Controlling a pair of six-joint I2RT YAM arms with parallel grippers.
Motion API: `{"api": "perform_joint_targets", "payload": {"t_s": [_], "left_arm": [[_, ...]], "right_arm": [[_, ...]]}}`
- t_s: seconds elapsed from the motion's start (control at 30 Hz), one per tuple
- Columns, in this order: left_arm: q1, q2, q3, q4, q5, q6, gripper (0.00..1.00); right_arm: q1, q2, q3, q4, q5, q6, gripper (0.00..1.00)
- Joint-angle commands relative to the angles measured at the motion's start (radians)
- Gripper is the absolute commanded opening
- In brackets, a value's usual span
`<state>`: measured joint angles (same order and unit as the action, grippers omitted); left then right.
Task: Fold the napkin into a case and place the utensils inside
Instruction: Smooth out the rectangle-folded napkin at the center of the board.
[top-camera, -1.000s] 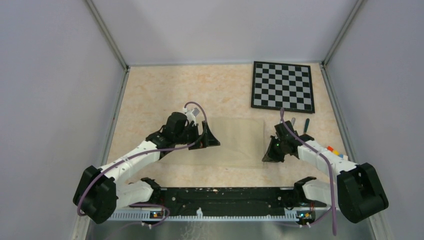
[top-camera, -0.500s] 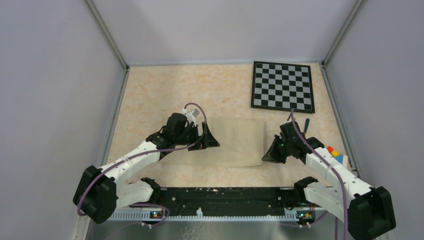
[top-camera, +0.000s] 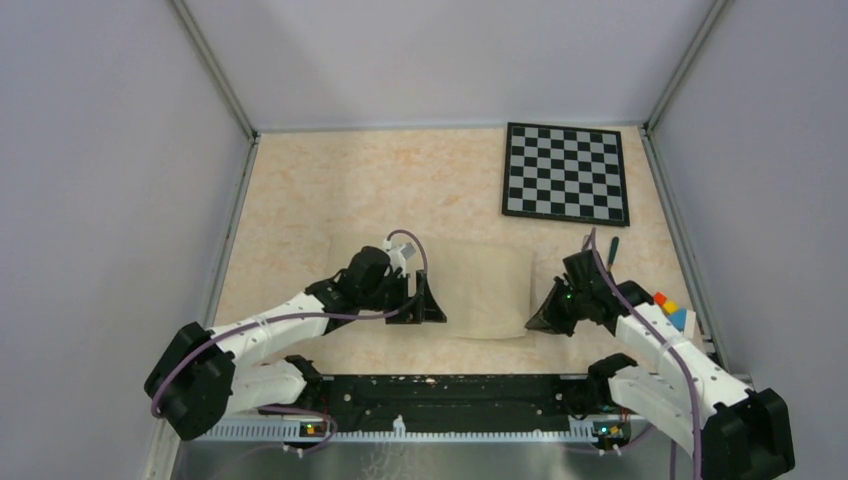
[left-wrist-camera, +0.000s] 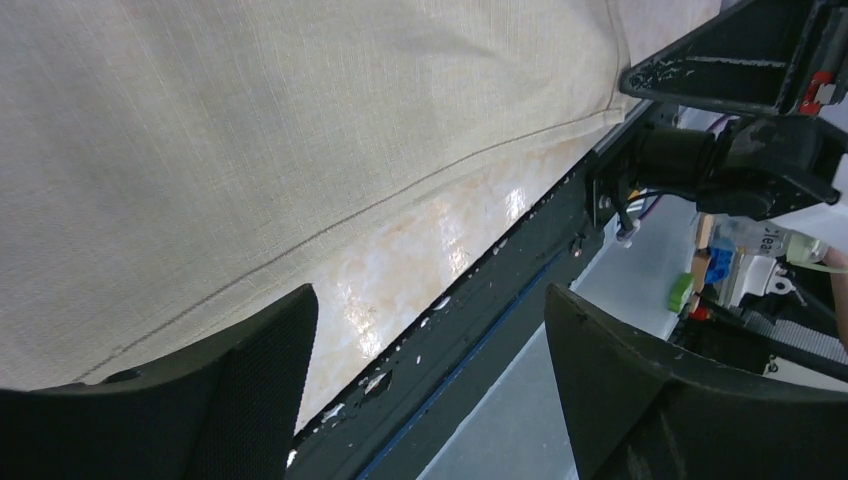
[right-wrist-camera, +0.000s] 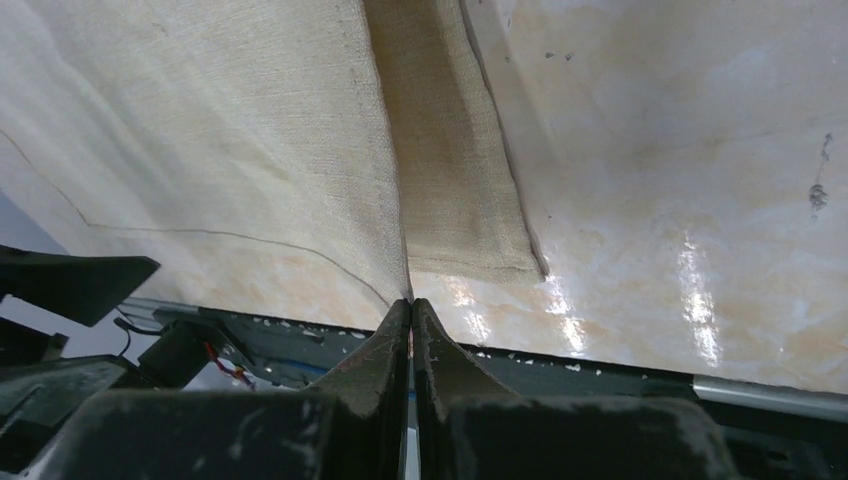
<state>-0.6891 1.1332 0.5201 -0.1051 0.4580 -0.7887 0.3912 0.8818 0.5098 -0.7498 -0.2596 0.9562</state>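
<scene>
left hand (left-wrist-camera: 430, 300) spread above napkin (left-wrist-camera: 250, 130) | right hand (right-wrist-camera: 410, 310) — pinching napkin edge (near corner)

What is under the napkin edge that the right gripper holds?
Under the top layer of the napkin, pinched by the right gripper, a shaded lower layer of the same cloth lies on the table. Anything beneath the rest is covered.
</scene>
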Motion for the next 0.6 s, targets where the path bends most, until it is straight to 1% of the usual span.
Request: {"api": "perform_joint_targets", "payload": {"t_s": [0.0, 0.07, 0.13, 0.4, 0.47, 0.57], "left_arm": [[-0.060, 0.026, -0.022, 0.083, -0.037, -0.031, 0.87], [-0.068, 0.031, -0.031, 0.094, -0.046, -0.041, 0.87], [-0.069, 0.034, -0.034, 0.097, -0.052, -0.044, 0.88], [-0.069, 0.040, 0.001, 0.072, -0.068, -0.020, 0.89], [-0.069, 0.046, 0.004, 0.077, -0.064, -0.021, 0.89], [-0.069, 0.040, 0.001, 0.080, -0.081, -0.031, 0.90]], "right_arm": [[0.009, -0.051, -0.079, -0.013, -0.014, 0.052, 0.00], [0.008, -0.051, -0.131, 0.016, 0.003, 0.053, 0.00], [0.008, -0.019, -0.149, 0.034, 0.038, 0.037, 0.00], [0.007, 0.080, -0.128, 0.056, 0.116, -0.089, 0.00], [0.008, 0.111, -0.140, 0.085, 0.104, -0.104, 0.00], [0.009, 0.161, -0.155, 0.198, 0.096, -0.124, 0.01]]}}
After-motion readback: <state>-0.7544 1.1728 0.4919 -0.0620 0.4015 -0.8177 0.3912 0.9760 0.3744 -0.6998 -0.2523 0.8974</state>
